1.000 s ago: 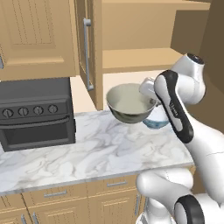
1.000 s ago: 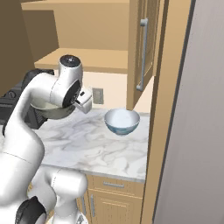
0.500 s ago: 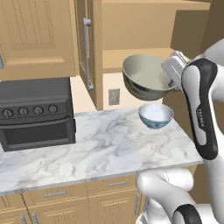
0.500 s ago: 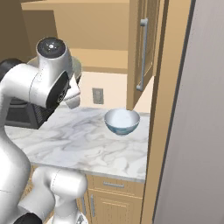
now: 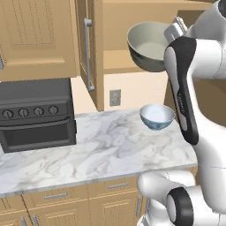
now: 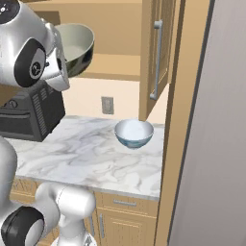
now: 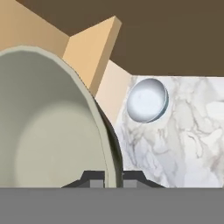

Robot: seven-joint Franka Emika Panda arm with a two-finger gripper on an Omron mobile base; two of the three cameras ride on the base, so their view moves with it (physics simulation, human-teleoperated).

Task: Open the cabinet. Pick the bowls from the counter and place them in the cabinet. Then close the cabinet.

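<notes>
The olive-grey bowl [image 5: 149, 47] with a cream inside hangs tilted in the air in front of the open cabinet [image 5: 118, 26], at about the height of its lower shelf. My gripper [image 5: 172, 33] is shut on its right rim. In the hand view the rim [image 7: 101, 131] runs down between my gripper's [image 7: 113, 178] tips. From the right side the same bowl [image 6: 75, 46] shows beside my arm. The white bowl with a pale blue pattern [image 5: 157, 116] [image 6: 134, 133] [image 7: 147, 100] stands upright on the marble counter [image 5: 97, 150], below and apart from the held one.
Both cabinet doors stand open: the left one [image 5: 89, 53] edge-on with its silver bar handle, the right one [image 6: 157, 57] by the tall side panel. A black oven [image 5: 35, 115] sits at the counter's left. A wall outlet [image 5: 115, 97] is behind the counter.
My arm has lifted the olive-grey bowl from just above the counter up and to the right, to the cabinet's shelf level. The white bowl has stayed put.
</notes>
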